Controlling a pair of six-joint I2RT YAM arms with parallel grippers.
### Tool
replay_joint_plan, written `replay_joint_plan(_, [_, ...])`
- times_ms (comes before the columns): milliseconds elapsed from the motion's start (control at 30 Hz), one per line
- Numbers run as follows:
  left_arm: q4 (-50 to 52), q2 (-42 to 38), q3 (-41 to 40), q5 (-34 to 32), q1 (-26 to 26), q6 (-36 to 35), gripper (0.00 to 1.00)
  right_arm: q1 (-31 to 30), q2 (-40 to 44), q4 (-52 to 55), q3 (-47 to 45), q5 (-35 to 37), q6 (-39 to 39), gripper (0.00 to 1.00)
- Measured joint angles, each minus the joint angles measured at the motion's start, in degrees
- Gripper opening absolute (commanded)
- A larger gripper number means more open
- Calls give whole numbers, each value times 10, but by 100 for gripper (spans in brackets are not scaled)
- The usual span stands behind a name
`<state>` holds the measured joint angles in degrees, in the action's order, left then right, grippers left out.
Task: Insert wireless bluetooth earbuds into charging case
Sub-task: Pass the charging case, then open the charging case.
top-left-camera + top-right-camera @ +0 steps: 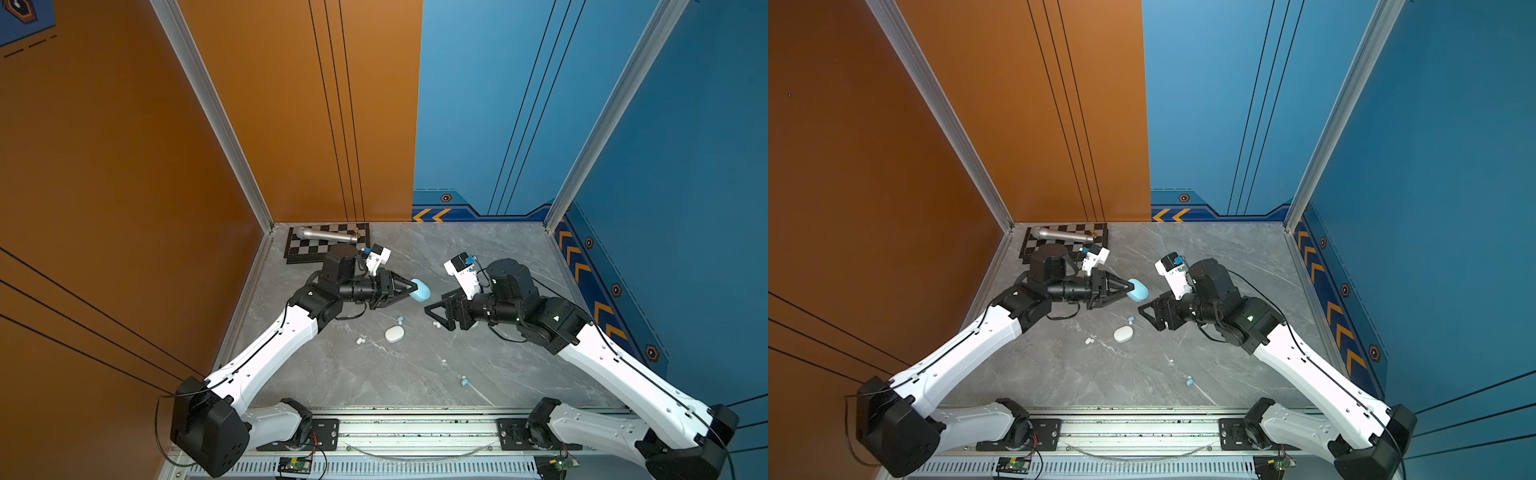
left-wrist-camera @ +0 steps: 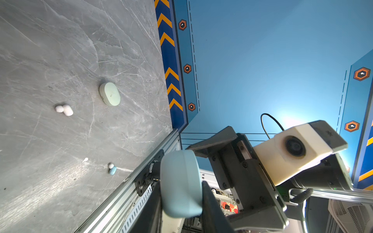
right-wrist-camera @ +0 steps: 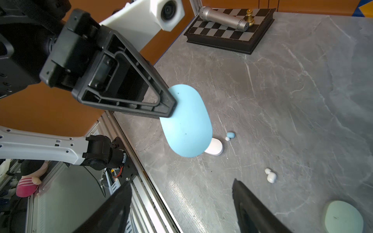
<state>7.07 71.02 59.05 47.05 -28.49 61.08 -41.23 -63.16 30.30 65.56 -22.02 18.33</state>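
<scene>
Left gripper point(image 1: 415, 286) clamped on pale blue case point(image 1: 422, 290), held clear of the table point(image 1: 498, 249). Loose on the table: white earbud point(image 1: 360, 340), blue earbud point(image 1: 400, 320) just beside white case point(image 1: 394, 333), second blue earbud point(image 1: 464, 380) near front edge. Right gripper point(image 1: 437, 319): jaws apart, empty.

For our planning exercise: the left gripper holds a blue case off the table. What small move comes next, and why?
Probably move the open right gripper onto the blue case to lift its lid: it looks closed in the left gripper.
</scene>
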Motion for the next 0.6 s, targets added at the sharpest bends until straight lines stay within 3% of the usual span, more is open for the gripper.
replay_joint_plan(333, [-1,-1,-19,13,0,20,11,0,-45,-43,0,-25,15,70])
replay_joint_plan(600, [-2,-1,-19,19,0,22,11,0,-55,-47,0,-33,11,51])
